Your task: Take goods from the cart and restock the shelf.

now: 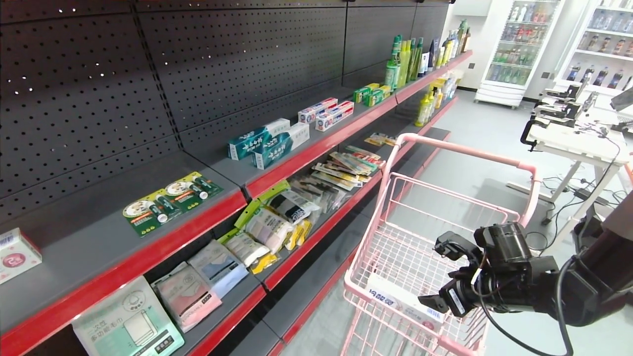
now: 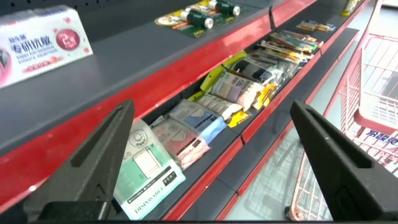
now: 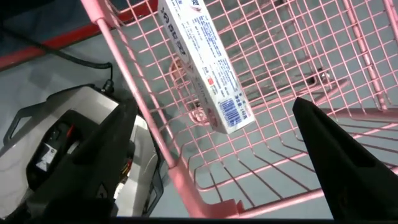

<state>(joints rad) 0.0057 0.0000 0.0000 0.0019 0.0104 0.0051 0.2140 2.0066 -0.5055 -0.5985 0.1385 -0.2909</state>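
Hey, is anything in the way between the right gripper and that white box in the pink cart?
Nothing visible. The right gripper is open over the pink cart, whose top is uncovered; the white box lies bare inside against the wire wall.

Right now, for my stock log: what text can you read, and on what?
Long white box: print and a barcode, too small to quote.
Short white box: large characters, too blurred to quote for sure.
Green pack: "一次性多功能毛巾".

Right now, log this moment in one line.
right gripper open above cart | white box in cart | left gripper open facing shelf
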